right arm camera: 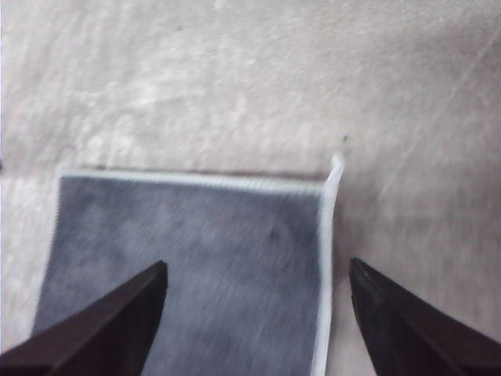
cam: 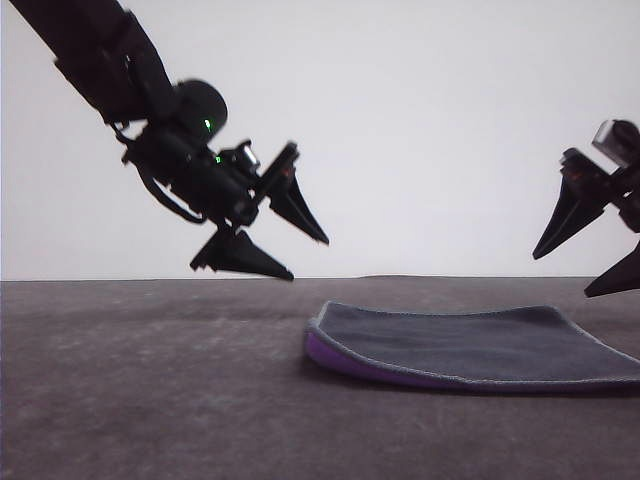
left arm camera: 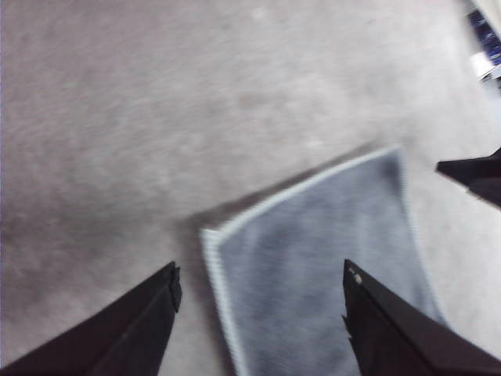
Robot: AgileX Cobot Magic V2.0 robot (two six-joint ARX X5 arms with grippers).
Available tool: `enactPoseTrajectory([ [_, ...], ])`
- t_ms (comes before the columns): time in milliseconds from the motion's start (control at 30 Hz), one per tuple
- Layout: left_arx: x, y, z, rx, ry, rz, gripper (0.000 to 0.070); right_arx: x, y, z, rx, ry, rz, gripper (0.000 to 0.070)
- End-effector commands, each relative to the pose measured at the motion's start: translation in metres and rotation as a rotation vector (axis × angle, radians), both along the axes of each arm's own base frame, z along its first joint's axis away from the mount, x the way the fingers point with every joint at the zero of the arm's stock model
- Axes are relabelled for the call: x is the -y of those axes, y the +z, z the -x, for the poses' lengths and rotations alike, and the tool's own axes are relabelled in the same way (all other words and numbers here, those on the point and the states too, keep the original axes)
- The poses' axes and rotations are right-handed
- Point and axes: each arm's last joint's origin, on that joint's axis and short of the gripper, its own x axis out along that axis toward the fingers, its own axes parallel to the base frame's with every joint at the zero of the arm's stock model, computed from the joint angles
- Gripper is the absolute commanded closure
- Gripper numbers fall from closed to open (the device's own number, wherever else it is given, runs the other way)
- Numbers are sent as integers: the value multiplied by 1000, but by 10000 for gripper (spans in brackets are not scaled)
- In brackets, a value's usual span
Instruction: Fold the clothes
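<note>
The cloth (cam: pixel 470 345) lies flat on the grey table (cam: pixel 150 400), a little to the right of the middle as the robot faces it, not yet folded: dark grey faces up, and along the near left edge a band of purple shows underneath where the edge curls up. A light grey stitched hem runs along its border. The left gripper (cam: pixel 300 245) hangs in the air up and to the left of the cloth, tilted down toward it, its two black pointed fingers spread wide apart with nothing between them. It sits clear above the table and is not touching the fabric. From the left wrist view the cloth (left arm camera: pixel 321 258) appears between and beyond the spread fingers (left arm camera: pixel 141 321), one corner of it pointing up and to the left, with the table (left arm camera: pixel 156 117) bare around it. The right gripper (cam: pixel 590 260) hovers at the right edge of the front view, above the cloth's right end, its fingers also parted widely and holding nothing. In the right wrist view the cloth (right arm camera: pixel 196 258) lies beneath the open fingers (right arm camera: pixel 109 329), grey side up, and one corner of the hem (right arm camera: pixel 337 164) is turned up slightly off the table. Both wrist views are somewhat blurred.
</note>
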Motion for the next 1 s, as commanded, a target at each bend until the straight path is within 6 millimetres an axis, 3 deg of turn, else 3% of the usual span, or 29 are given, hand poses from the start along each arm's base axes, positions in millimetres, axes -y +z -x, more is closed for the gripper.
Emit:
enactPoseTrajectory([
  [0,6,-7,-5,0,-12,2,308,2,-2,-11,6,-5,-5,235],
  [300,12,-32,-9,-48,-7,-2,308,5,-19,-37,-30,-3,-24,235],
  [567,26,-30,-5,-24,-22,12,309,3,-38,-42,-68,17,-57,235],
  [967,38,-28,-2,-6,-37,23,311,0,-40,-42,-80,48,-106,266],
])
